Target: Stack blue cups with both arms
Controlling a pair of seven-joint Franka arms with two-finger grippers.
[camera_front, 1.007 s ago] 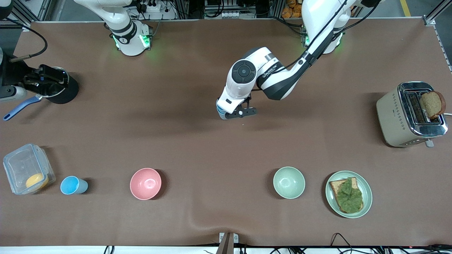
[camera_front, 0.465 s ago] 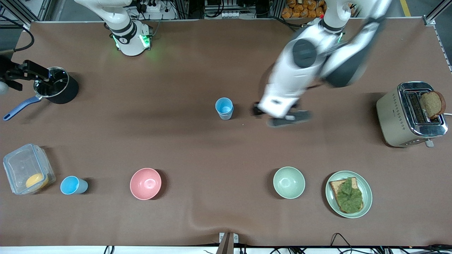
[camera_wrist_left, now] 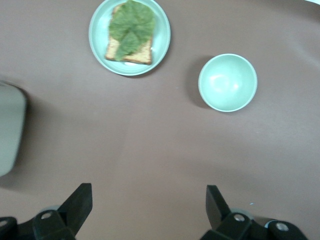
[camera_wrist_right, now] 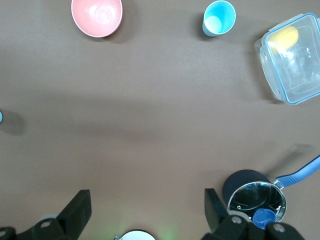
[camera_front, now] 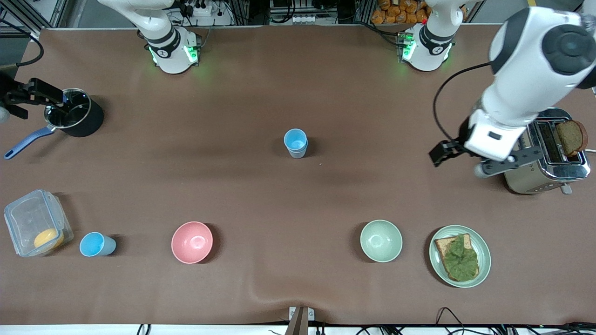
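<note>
The table (camera_front: 298, 195) carries two blue items of the task. The mid-table blue cup (camera_front: 295, 142) stands upright between the two arm bases' line and the row of bowls; its rim appears doubled, which suggests a nested pair, though this cannot be confirmed. The lone blue cup (camera_front: 96, 244) stands upright at the right arm's end of the table, between the clear lidded box (camera_front: 37, 223) and the pink bowl (camera_front: 192, 242), nearer the front camera than the mid-table cup.

The left gripper (camera_front: 482, 160) is raised over the table edge of the toaster (camera_front: 542, 153), at the left arm's end. Its fingers (camera_wrist_left: 80, 202) are spread apart and carry nothing. It is well apart from both cups.

The right gripper (camera_front: 21, 100) hangs beside the black saucepan (camera_front: 74, 116) at the right arm's end, fingers (camera_wrist_right: 80, 207) likewise spread and unloaded.

Governing relation: the lone cup lies toward the front camera from the right gripper, on the same end of the table; the left gripper is much farther off. Judgement: the right arm is better placed to fetch it. The cup's long axis is vertical, so a descent from above with the fingers straddling the rim appears suitable, taking care of the box just beside it.
</note>
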